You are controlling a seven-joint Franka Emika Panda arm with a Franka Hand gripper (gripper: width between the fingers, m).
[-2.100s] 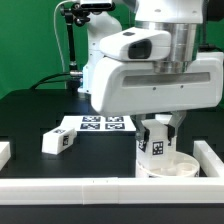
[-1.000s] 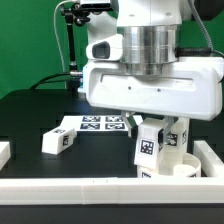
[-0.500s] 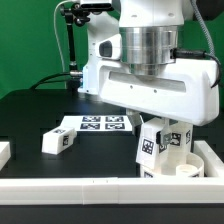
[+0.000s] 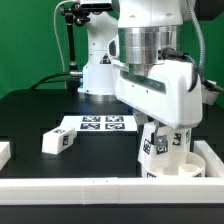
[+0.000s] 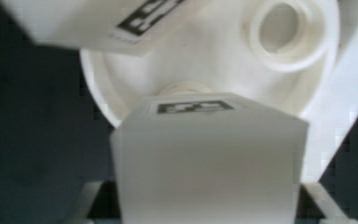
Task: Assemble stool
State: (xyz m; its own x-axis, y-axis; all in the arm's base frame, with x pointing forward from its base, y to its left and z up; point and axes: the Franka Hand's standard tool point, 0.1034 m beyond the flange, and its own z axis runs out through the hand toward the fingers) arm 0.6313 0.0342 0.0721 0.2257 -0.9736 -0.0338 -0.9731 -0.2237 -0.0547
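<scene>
Stool seat (image 4: 186, 170), a white round disc, lies on the black table (image 4: 30, 115) at the exterior view's right, in the corner of the white rails (image 4: 100, 188). The tool (image 4: 160, 124) is clenched on one leg (image 4: 152, 146), held upright over the seat. A second leg (image 4: 182, 138) rises from the seat just beside it. A third leg (image 4: 57, 141) lies loose near the marker board (image 4: 98, 124).

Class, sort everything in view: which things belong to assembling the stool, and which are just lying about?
Job in hand: seat, held leg, second leg at the seat, loose leg.
Lying about: marker board, border rail.
</scene>
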